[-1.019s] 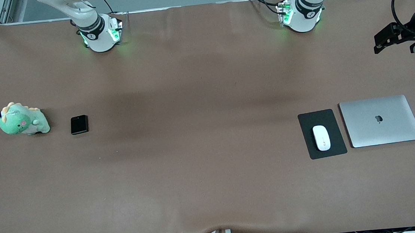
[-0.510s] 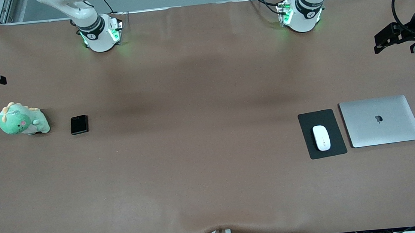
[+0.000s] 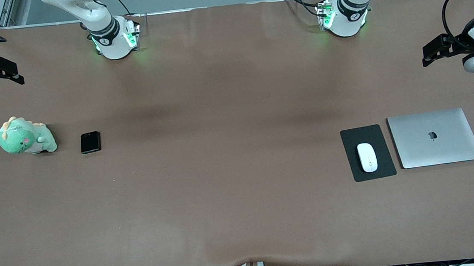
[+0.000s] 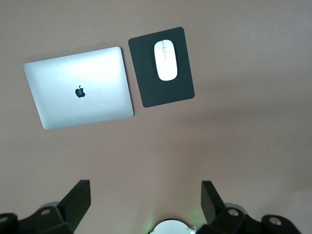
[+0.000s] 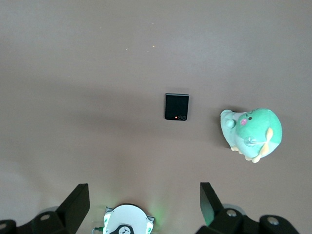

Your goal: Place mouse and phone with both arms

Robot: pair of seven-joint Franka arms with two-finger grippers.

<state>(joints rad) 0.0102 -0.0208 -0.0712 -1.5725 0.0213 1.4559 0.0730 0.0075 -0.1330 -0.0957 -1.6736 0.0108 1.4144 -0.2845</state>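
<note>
- Gaping wide with nothing between its fingers, the left gripper (image 3: pixel 429 52) hangs over bare table at the left arm's end; its wrist view shows the two fingers (image 4: pixel 78 199) set far apart.
- Spread just as wide and empty, the right gripper (image 3: pixel 8 71) hangs over bare table at the right arm's end.
- White mouse (image 3: pixel 367 157) lies on a dark mouse pad (image 3: pixel 377 138), toward the left arm's end.
- Silver closed laptop (image 3: pixel 434 137) lies just beside the pad, closer to that end of the table.
- Black phone (image 3: pixel 90 142) lies flat on the brown table (image 3: pixel 230 159) toward the right arm's end.
- Green plush dinosaur (image 3: pixel 25 139) sits near the phone, closer to the right arm's end.
</note>
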